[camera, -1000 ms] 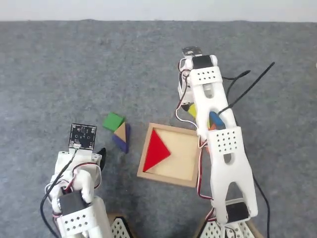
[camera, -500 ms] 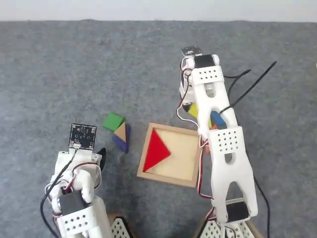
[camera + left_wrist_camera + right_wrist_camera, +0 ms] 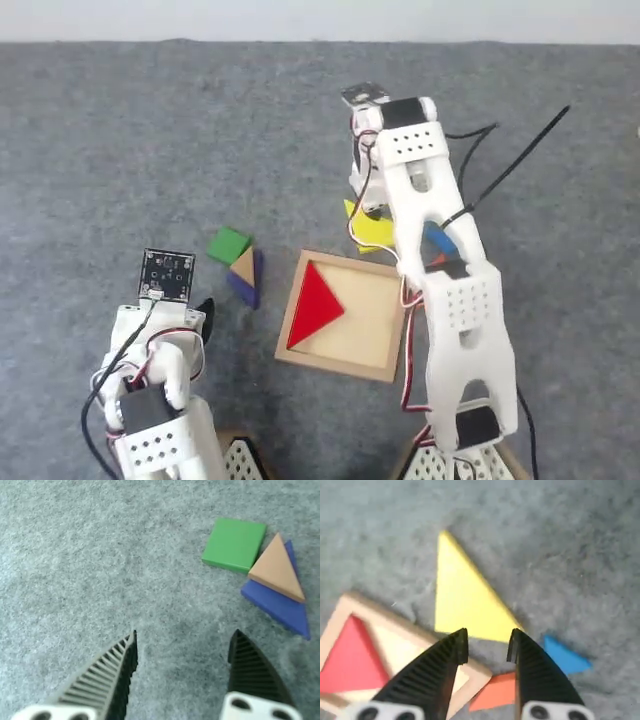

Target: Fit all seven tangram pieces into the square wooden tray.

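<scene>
Tray [image 3: 336,366] w/ red triangle [image 3: 313,303]; R tool [image 3: 487,640] ajar over yellow triangle [image 3: 460,602]; L tool [image 3: 184,634] released.

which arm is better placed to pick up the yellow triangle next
Right: the right gripper hangs open over the yellow triangle beside the tray, while the left gripper is off by the green square.

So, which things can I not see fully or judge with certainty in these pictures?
- High view: the right arm covers most of the blue piece; shape unclear.
- Left wrist view: the tan triangle hides part of the dark blue piece.
- Right wrist view: the right gripper hides part of the orange piece; the picture's edge cuts off the tray; whether the gripper touches the yellow triangle cannot be told.
</scene>
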`<action>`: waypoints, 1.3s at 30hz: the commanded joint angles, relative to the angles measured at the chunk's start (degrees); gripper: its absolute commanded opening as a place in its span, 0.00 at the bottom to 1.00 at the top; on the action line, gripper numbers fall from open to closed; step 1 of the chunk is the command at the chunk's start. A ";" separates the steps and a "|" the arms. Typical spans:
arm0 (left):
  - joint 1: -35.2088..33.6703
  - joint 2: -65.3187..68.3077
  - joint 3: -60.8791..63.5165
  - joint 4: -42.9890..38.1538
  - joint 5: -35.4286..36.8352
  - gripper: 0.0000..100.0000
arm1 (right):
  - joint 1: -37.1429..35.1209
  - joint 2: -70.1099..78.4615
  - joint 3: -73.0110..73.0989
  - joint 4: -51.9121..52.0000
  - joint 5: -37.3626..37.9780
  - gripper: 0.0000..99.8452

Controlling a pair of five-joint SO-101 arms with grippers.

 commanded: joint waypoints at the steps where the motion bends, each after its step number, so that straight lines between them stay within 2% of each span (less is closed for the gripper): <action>1: 0.00 0.26 -0.40 -0.18 -0.62 0.28 | -2.15 -7.08 2.29 1.98 1.23 0.13; 4: 0.00 0.26 -0.40 -0.18 -0.62 0.28 | -2.15 -4.70 2.64 1.36 5.19 0.17; 10: 0.00 0.26 -0.40 -0.18 -0.62 0.28 | -3.47 0.40 2.64 1.19 17.32 0.33; 13: 0.00 0.26 -0.40 -0.18 -0.62 0.28 | -3.91 1.54 2.55 -0.84 17.76 0.36; 24: 0.00 0.26 -0.40 -0.18 -0.62 0.28 | -5.76 3.03 2.81 -6.73 19.78 0.35; 33: 0.00 0.26 -0.40 -0.18 -0.62 0.28 | -7.60 -11.91 3.43 -1.54 17.05 0.35; 36: 0.00 0.26 -0.40 -0.18 -0.62 0.28 | -7.60 -14.55 9.14 -3.74 16.44 0.35; 39: 0.00 0.26 -0.40 -0.18 -0.62 0.28 | -7.60 -18.59 19.60 -10.33 16.44 0.35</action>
